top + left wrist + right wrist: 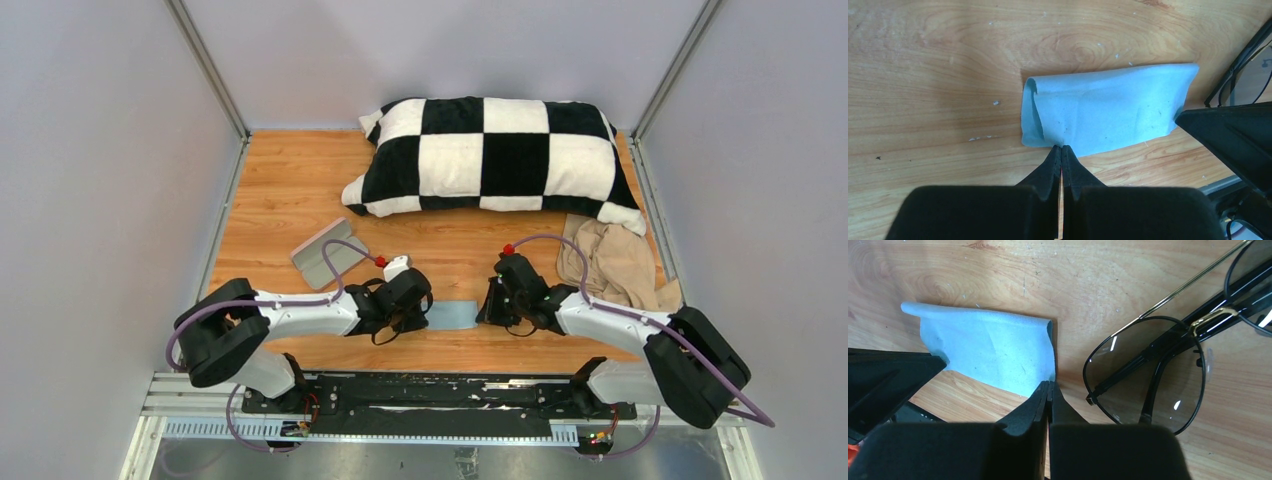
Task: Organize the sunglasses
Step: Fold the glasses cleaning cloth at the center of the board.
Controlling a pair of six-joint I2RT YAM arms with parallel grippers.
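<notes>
The sunglasses (1148, 372) lie folded on the wooden table, just right of my right gripper (1049, 385); one dark lens and its thin frame also show in the left wrist view (1250, 75). In the top view they are hidden under the right arm. A light blue cloth (452, 315), folded over, lies flat between both grippers. My left gripper (1061, 147) is shut on the cloth's (1108, 112) near edge. My right gripper is shut on the near right corner of the cloth (993, 352). In the top view the left gripper (418, 308) and right gripper (494, 305) face each other across the cloth.
A pinkish-grey case (328, 252) lies open at the left, behind the left arm. A black-and-white checked pillow (490, 155) fills the back of the table. A beige crumpled fabric (615, 262) lies at the right. Grey walls close in both sides.
</notes>
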